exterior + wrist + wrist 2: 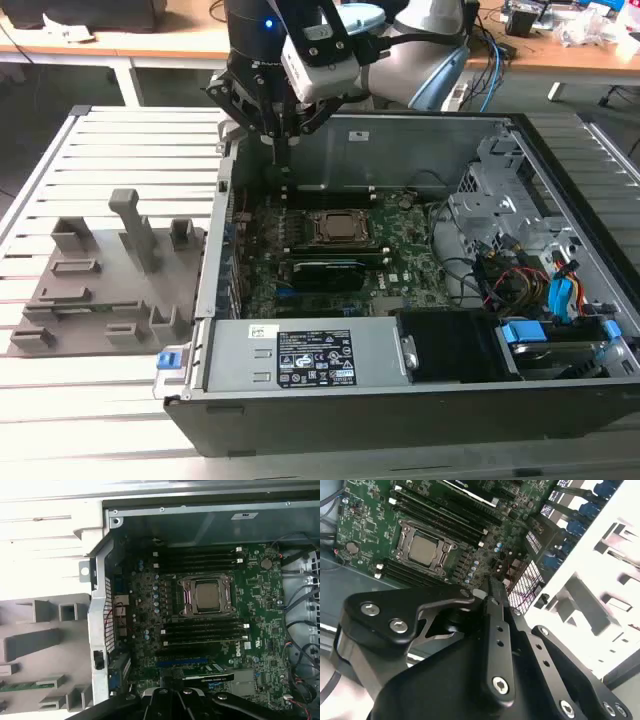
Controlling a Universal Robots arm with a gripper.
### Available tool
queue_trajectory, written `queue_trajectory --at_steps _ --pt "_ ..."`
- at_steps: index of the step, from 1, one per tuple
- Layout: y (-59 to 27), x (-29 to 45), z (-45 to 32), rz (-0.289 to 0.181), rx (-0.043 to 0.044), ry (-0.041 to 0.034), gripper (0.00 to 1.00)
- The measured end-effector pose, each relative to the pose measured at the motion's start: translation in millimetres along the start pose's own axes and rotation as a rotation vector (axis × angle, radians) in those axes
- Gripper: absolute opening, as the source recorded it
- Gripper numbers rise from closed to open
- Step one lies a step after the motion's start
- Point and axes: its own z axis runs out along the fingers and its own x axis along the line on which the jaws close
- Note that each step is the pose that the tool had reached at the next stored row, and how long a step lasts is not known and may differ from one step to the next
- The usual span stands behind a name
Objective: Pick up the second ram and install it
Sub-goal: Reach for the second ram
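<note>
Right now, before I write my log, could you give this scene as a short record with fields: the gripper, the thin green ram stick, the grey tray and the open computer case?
gripper: black gripper, shut, nothing seen in it, above the case corner at the exterior view's left
second ram: thin green circuit-board stick, lying in the tray, outside the case
tray: grey plastic holder tray, beside the case
case: open black metal computer case
motherboard: large green board, metal CPU socket between black memory slots
task state: ram not yet picked up
</note>
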Motion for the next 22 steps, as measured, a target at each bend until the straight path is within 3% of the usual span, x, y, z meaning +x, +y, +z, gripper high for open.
queue_trajectory --at_steps 2,4,10,15,19,22 --pt "-0.3 3.1 -0.1 0.000 0.0002 0.0000 0.11" --pt "-1.1 15.3 -0.3 0.000 0.0000 -0.0001 0.11" --pt "-2.3 30.5 -0.7 0.000 0.0001 -0.0001 0.11" --pt "-3.5 46.3 -1.2 0.000 0.0002 -0.0003 0.11" --pt "-4.8 63.9 -1.5 0.000 0.0002 -0.0003 0.11" --pt "-5.3 71.4 -1.6 0.000 0.0001 -0.0004 0.11"
